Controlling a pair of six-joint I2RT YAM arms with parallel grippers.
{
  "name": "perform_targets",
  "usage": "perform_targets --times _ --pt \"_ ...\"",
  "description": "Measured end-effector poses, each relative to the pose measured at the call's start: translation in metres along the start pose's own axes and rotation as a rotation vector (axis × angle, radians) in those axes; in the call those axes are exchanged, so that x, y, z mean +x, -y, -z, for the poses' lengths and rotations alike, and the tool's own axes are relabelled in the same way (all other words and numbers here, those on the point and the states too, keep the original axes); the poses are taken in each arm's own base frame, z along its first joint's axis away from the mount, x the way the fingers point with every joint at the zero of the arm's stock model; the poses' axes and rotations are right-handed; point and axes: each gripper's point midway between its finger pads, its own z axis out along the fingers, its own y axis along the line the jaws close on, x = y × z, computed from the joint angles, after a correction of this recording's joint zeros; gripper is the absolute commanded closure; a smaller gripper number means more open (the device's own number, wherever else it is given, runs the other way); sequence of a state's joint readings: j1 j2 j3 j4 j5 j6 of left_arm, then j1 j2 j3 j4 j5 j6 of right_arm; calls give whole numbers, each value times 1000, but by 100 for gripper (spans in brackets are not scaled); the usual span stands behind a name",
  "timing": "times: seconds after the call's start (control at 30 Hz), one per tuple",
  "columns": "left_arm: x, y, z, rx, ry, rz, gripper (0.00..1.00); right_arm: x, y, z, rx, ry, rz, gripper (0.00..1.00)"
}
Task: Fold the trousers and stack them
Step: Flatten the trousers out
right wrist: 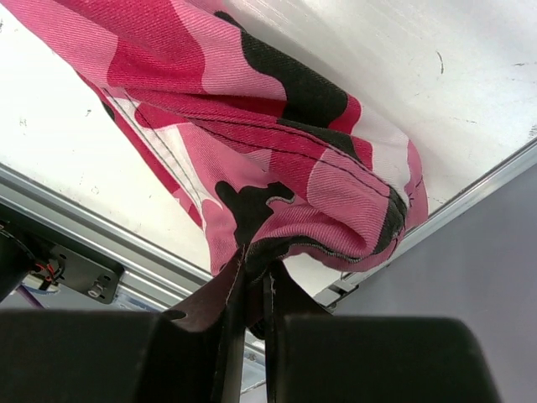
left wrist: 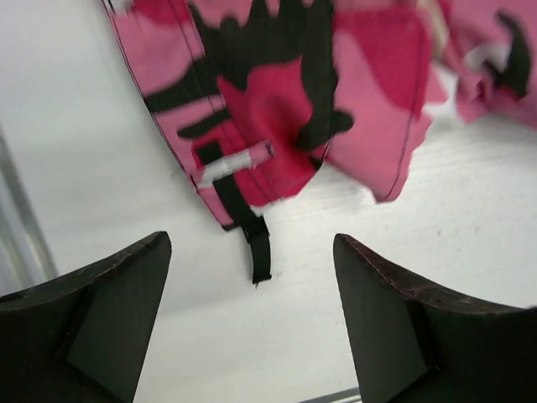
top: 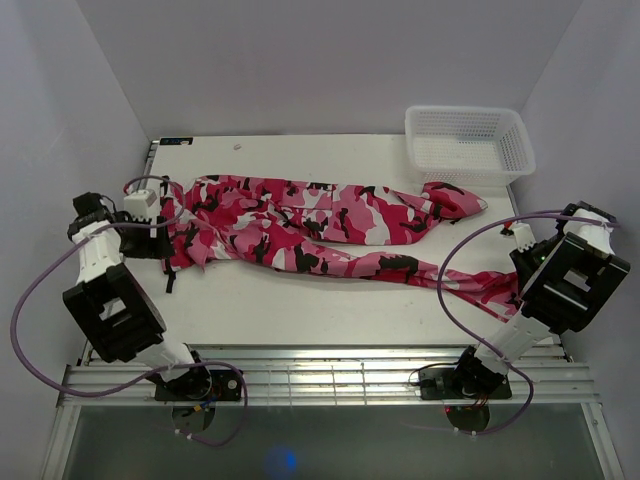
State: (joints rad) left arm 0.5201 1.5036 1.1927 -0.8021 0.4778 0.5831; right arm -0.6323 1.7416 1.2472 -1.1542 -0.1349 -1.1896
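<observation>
The pink, red and black camouflage trousers [top: 320, 225] lie spread across the white table, waist at the left, legs running right. My left gripper [top: 160, 245] is open and empty over bare table just by the waist corner [left wrist: 252, 159], whose black strap [left wrist: 256, 248] hangs between the jaws' line. My right gripper [top: 515, 290] is shut on the hem of the near leg [right wrist: 319, 201] at the table's right front edge; the cloth bunches above the pinched fingers [right wrist: 222, 294].
A white mesh basket [top: 468, 145] stands at the back right, touching the far leg's end. The table's metal front rail [top: 320, 375] runs along the near edge. Grey walls close in on the left and right.
</observation>
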Motion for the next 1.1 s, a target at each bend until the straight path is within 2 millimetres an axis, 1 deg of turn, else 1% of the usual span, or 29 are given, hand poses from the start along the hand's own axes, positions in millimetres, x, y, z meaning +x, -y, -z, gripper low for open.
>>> perform_targets --times 0.1,0.17,0.27,0.33,0.47,0.6,0.7,0.73,0.77,0.83,0.87,0.9,0.97,1.0,1.07,1.1 --pt "48 -5 -16 57 -80 89 15 -1 0 0 -1 4 4 92" --pt "72 -8 -26 96 -112 160 14 -2 0 0 -3 9 4 92" --pt "90 -12 -35 137 -112 249 13 -3 -1 -1 -6 18 8 92" --pt "92 -12 -39 158 -90 290 13 -4 -1 -1 -8 24 10 92" --pt "82 -6 -51 213 -5 346 12 -5 1 -1 -2 27 12 92" --pt "72 -2 -62 268 62 394 15 -5 2 -1 1 29 13 92" --pt "63 -1 -69 322 101 427 26 -6 2 -1 1 29 13 92" --pt "61 -1 -71 336 109 437 32 -6 2 -1 1 29 13 92" --pt "60 -2 -72 345 112 444 43 -6 2 -1 2 30 13 92" --pt "62 -3 -76 354 104 458 51 -8 4 0 4 33 14 92" --pt "63 -2 -77 361 97 466 58 -9 6 1 6 36 15 92" --pt "65 -1 -78 370 84 480 61 -10 7 2 9 38 16 92" --pt "63 -1 -75 381 68 490 69 -11 9 5 16 42 18 92" --pt "60 -1 -72 385 60 494 78 -12 10 7 20 44 19 92" --pt "46 -7 -62 382 59 489 88 -15 14 12 32 51 23 92" --pt "38 -12 -57 375 63 480 97 -17 16 15 40 55 25 92"
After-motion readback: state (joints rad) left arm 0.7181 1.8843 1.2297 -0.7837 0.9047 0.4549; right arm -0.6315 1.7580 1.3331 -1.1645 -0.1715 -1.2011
